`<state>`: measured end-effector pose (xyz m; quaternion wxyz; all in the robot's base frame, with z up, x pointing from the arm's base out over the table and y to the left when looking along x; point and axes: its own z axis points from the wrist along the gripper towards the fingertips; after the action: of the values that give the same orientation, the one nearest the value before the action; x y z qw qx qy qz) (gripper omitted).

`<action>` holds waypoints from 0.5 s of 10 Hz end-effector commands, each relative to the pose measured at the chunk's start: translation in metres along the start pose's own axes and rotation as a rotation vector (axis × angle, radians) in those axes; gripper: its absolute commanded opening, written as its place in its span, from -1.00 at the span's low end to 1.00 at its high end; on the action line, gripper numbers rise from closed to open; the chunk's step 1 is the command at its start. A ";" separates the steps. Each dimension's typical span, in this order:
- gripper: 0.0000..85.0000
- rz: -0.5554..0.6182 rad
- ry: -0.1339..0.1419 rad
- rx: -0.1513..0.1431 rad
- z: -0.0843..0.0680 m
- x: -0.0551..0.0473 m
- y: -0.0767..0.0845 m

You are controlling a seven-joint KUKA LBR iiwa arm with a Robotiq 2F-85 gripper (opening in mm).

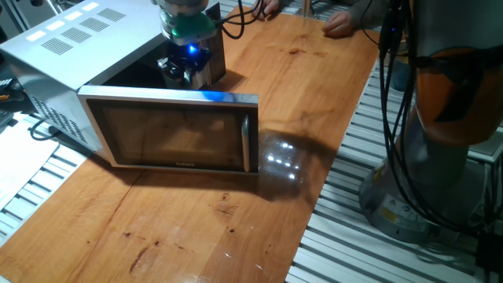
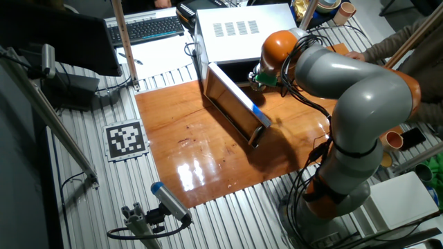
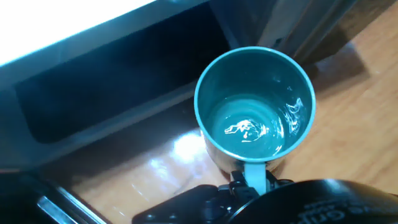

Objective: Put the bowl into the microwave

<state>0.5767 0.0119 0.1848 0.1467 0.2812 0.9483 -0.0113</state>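
We are holding the bowl point(image 3: 255, 106) in our hand point(image 3: 252, 180). Our hand is closed on the bowl's handle, at the side nearest the camera. The bowl stands upright and looks empty inside.

The bowl is right in front of the microwave point(image 1: 71, 39). The microwave door point(image 1: 174, 130) is swung wide open, and the dark hole inside is just past the bowl. In the hand view the bowl seems to sit over the wooden table point(image 1: 236, 220), just outside the microwave's front edge. We cannot tell if the bowl touches the table or hangs above it.

So we think we are in the middle of the job. The bowl is picked up and carried close, but it is not yet inside.

Next we need to push the bowl forward into the dark hole. We should keep it high enough to clear the microwave's bottom edge. Then we set it down and let go.
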 end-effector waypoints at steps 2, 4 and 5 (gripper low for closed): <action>-1.00 -0.002 -0.006 -0.005 0.003 -0.005 0.001; -1.00 0.001 -0.009 -0.008 0.004 -0.008 0.003; -1.00 0.004 -0.012 -0.010 0.004 -0.010 0.005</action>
<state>0.5887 0.0103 0.1841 0.1536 0.2820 0.9470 -0.0081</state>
